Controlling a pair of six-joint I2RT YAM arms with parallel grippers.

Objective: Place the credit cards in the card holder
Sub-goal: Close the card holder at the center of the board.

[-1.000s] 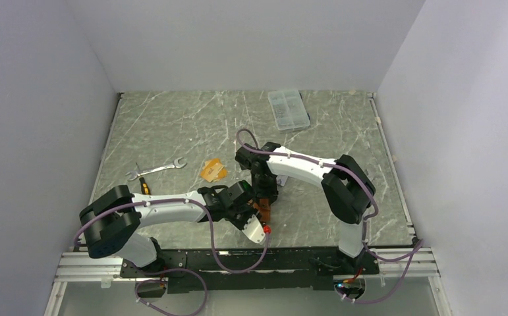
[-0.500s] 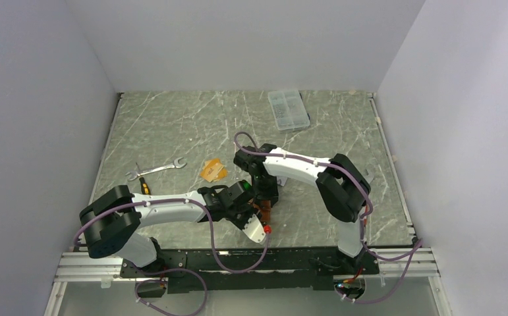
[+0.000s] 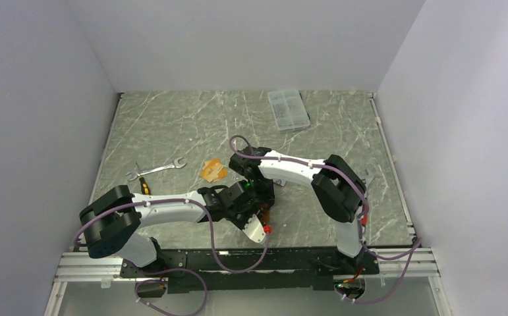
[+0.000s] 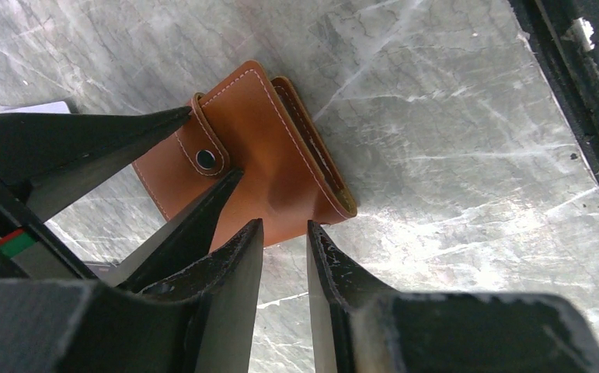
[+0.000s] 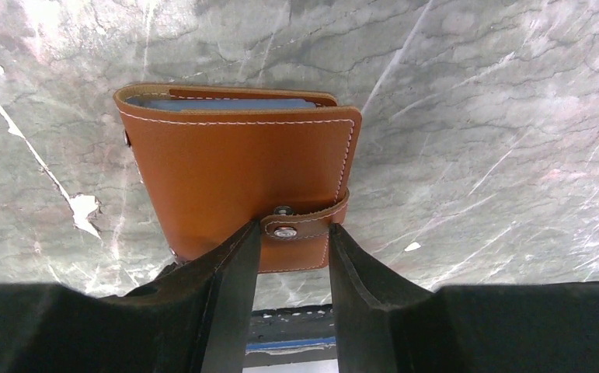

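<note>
opening step, by the look of it. card holder [image 5: 234,179] lies folded, unsnapped, mid-frame. right gripper [image 5: 290,233] sits narrow around the snap tab [image 5: 305,220], left gripper [image 4: 284,229] nearly closed at the holder's lower edge. can't tell if either actually grips. next: open the holder with the body pinned.

Card holder [image 3: 263,212]: largely hidden from above (one brown sliver is seen).
Pockets [image 5: 226,102]: only a blue-grey edge is shown.

White arm shells [image 3: 172,209], black joints [image 3: 109,227], looping purple cables [image 3: 238,139]; left hand [image 4: 284,233] and right hand [image 5: 292,233] have black tapered fingers [image 5: 226,295].
</note>
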